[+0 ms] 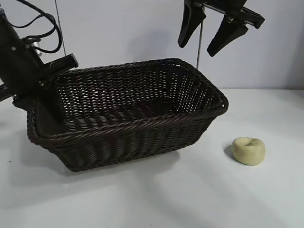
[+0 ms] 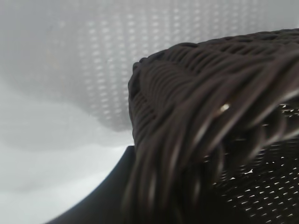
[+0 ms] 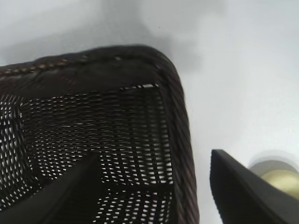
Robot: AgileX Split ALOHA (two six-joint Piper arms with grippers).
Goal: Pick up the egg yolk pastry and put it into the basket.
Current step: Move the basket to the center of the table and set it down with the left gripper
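basket (image 1: 128, 114) on table (image 1: 156, 199), egg yolk pastry (image 1: 249, 150) just beside it

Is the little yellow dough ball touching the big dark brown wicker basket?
Apart. The exterior view shows bare white table between the small pale yellow pastry lump and the dark brown woven wicker basket; the pastry sits alone off the basket's right end.

Pastry (image 1: 249, 150): small, pale yellow, rounded, dimpled on top; lying on the white table, off the basket's right end, apart from it. Basket (image 1: 128, 128): large, dark brown wicker, rectangular, upright, nothing inside.
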